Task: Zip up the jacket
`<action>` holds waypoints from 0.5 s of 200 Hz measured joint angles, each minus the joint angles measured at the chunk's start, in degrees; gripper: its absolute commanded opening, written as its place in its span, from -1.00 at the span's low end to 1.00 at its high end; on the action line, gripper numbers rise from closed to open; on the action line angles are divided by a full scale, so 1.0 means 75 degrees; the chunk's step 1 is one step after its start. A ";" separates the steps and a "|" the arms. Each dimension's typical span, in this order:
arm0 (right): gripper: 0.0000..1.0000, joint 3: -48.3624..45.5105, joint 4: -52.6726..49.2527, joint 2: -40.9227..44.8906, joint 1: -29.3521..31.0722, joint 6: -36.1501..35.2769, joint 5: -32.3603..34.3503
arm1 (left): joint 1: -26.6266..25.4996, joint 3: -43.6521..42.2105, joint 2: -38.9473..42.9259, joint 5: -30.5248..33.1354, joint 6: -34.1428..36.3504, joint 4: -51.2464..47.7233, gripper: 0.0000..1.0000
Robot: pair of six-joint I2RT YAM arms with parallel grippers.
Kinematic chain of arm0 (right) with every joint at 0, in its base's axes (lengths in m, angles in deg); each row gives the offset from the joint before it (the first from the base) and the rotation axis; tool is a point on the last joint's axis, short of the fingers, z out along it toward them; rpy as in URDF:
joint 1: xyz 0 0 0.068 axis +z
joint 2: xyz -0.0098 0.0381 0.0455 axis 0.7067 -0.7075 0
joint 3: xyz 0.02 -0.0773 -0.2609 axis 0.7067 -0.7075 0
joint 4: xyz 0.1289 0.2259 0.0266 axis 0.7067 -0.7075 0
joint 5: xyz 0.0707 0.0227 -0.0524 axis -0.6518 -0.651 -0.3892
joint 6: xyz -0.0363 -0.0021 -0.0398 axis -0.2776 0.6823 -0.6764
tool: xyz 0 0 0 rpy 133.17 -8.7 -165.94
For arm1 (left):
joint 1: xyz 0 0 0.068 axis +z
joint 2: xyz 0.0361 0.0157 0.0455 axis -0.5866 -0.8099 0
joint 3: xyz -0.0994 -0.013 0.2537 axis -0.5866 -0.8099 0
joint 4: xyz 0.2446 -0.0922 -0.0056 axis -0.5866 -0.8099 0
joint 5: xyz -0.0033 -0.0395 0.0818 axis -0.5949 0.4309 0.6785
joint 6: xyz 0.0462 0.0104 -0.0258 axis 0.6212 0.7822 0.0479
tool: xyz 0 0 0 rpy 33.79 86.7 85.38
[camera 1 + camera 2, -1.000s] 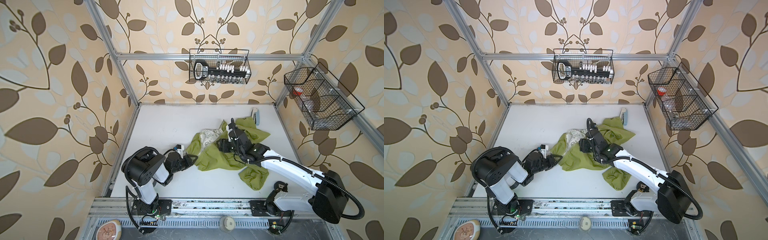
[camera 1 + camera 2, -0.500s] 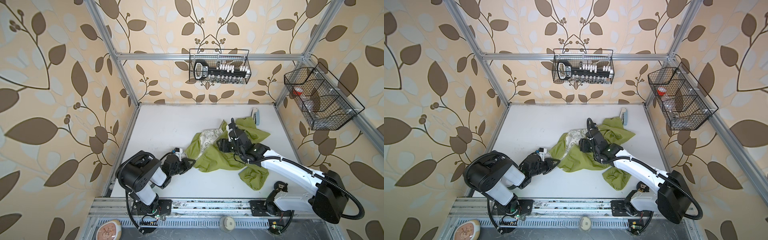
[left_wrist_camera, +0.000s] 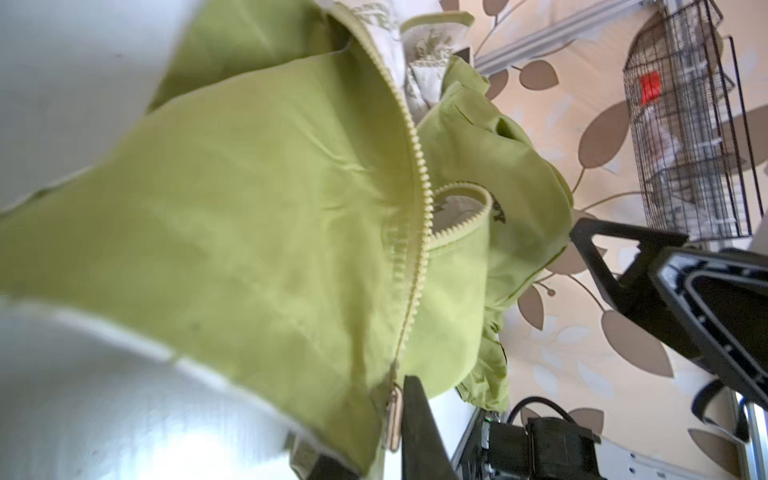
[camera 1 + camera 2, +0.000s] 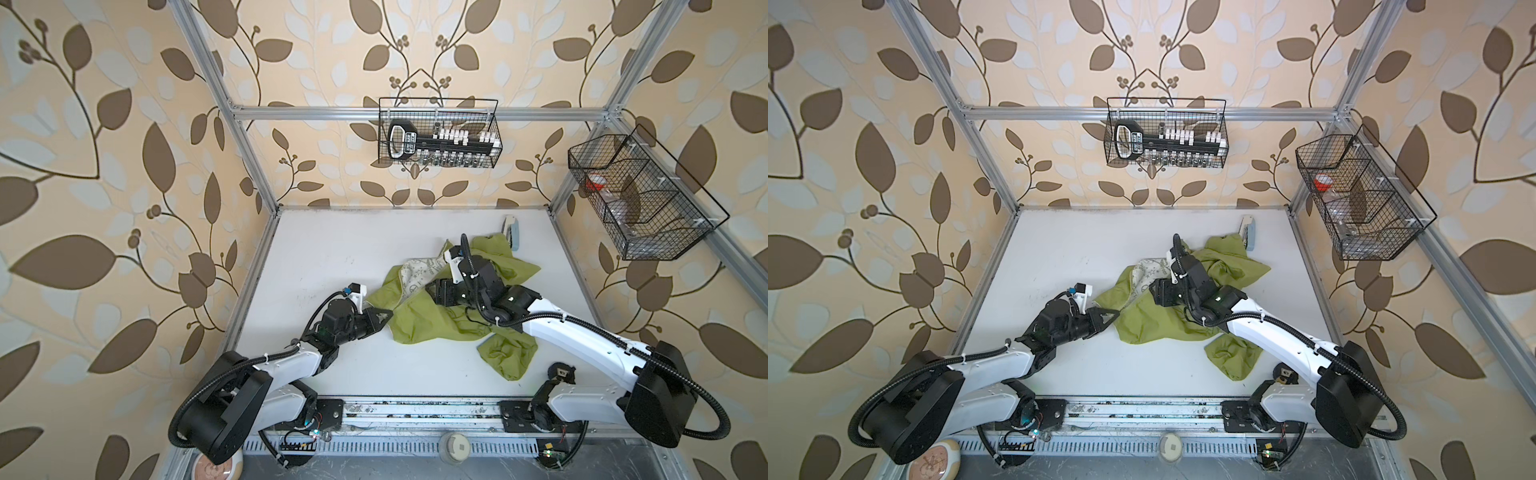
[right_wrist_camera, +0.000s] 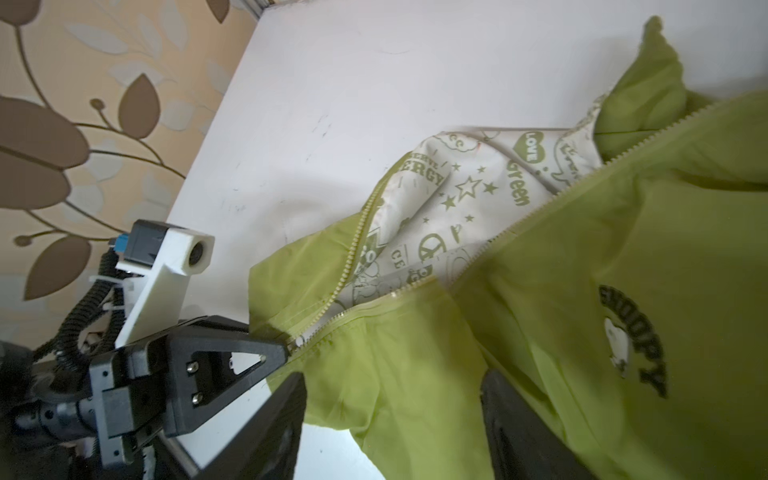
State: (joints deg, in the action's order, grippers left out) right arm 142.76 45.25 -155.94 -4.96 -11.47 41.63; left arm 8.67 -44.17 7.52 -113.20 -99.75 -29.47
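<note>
Left gripper (image 4: 384, 319) just pinched shut on jacket (image 4: 436, 328) hem, right at zipper base (image 5: 297, 341): anchor set. Right gripper (image 4: 436, 293) open, jaws wide over chest panel. Jacket crumpled centre-right of surface (image 4: 332, 249), zipper undone; slider pull likely next.

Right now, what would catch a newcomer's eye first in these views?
The crumpled green jacket lies right of centre on the white table, its zipper gaping over cream printed lining. The left pincer nips its hem at the zipper's foot. The right pincer is open over the fabric nearby.
</note>
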 measured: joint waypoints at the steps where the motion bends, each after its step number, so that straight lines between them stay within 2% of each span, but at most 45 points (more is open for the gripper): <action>1: 0.29 0.0015 0.0017 -0.0015 0.0000 0.0003 -0.0035 | 0.0012 0.0047 0.0012 -0.0032 0.0023 -0.0041 -1.00; 38: 0.20 -0.0154 0.0664 -0.0289 -0.0102 0.0210 -0.0924 | 0.0463 0.1157 -0.0195 -0.1402 0.0323 -0.0647 -1.00; 72: 0.14 -0.1110 0.1851 -0.0221 -0.0699 0.0970 -0.1891 | 0.0711 0.1932 -0.0723 -0.2465 0.0303 -0.0679 -1.00; 100: 0.01 -0.1775 0.2859 -0.0082 -0.1139 0.1731 -0.2530 | 0.0740 0.2148 -0.1078 -0.3115 0.0058 -0.0373 -1.00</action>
State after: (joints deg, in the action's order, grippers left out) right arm 129.45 66.70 -156.56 -13.50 1.51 22.66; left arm 14.22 -28.06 -0.57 -136.57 -99.31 -32.27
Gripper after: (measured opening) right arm 0.526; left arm 0.139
